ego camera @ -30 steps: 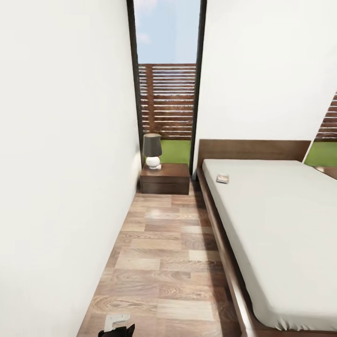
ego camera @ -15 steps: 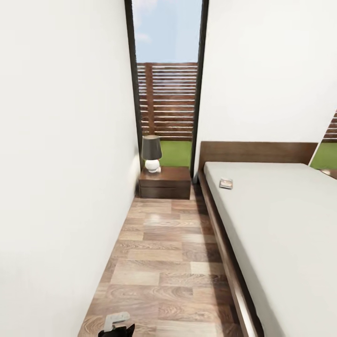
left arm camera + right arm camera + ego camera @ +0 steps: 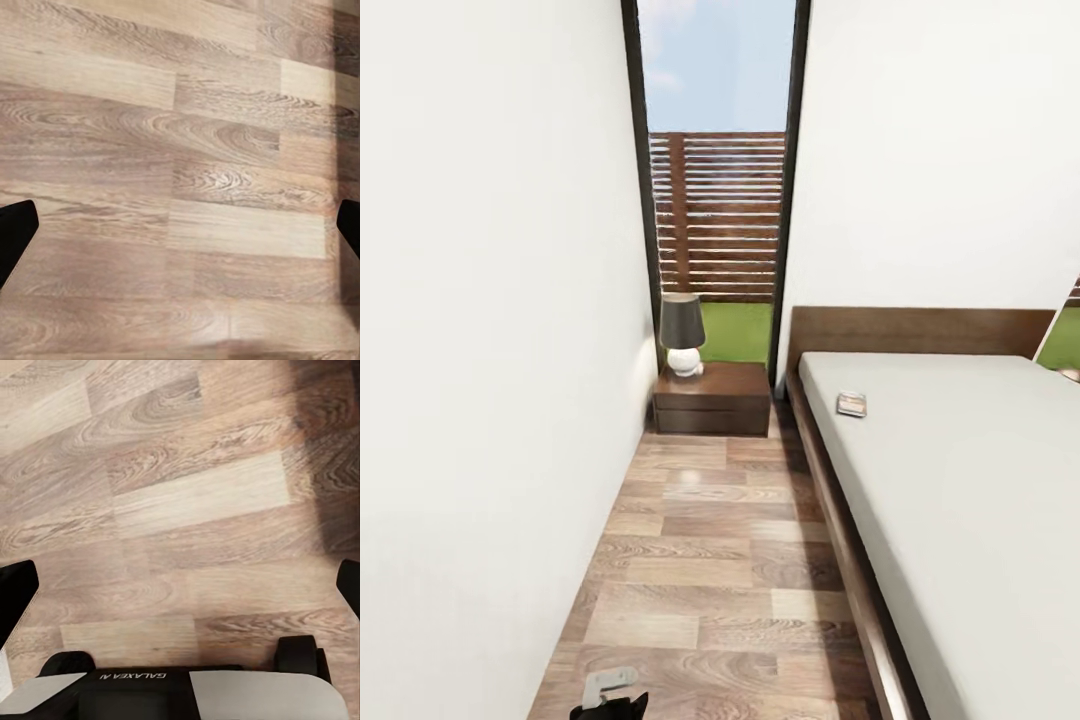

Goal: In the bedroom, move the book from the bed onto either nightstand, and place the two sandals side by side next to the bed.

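The large low bed with whitish-grey mattress and dark brown frame [image 3: 950, 500] fills the head view from 2 to 5 o'clock. The small reddish-brown wooden nightstand [image 3: 712, 397] stands at 12 o'clock against the tall dark-framed window [image 3: 717, 180], bearing a dark-shaded lamp [image 3: 682, 333]. The thin pale paperback book [image 3: 851, 403] lies on the mattress near the headboard. Over the wood-plank floor [image 3: 180, 150], the left claw [image 3: 180, 232] and right claw [image 3: 180, 592] both gape wide, empty.
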